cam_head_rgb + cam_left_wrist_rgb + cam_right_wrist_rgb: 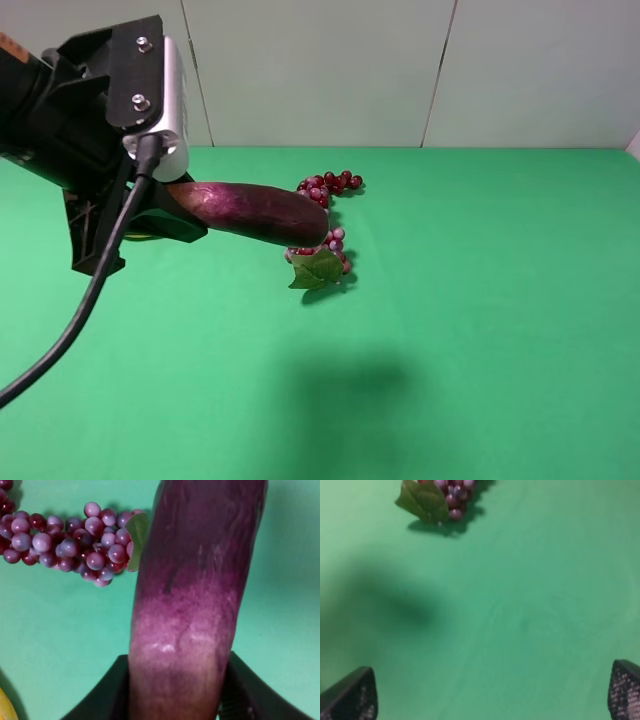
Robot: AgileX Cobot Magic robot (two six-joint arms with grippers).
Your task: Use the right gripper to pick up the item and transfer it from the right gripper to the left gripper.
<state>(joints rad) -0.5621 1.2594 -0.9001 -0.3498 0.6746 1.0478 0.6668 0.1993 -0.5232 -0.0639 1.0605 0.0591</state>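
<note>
Over the table's (pixel 480 300) left side: eggplant (pixel 255 212) airborne in the left pincer (pixel 176 695), handover looks complete.
Left pincer is clamped on the pale stem end. The dark end sticks out roughly level toward the grape bunch (pixel 330 185), clear of the table. Right pincer (pixel 492 695) is spread wide and empty, hanging over bare green with just the grapes' leaf (pixel 422 501) and a few grapes in its view. My read: transfer step is done; next only calls for a steady left grip and the right arm kept clear. No readable writing; the orange mark (pixel 10 44) on the left arm is too cut off to tell.
</note>
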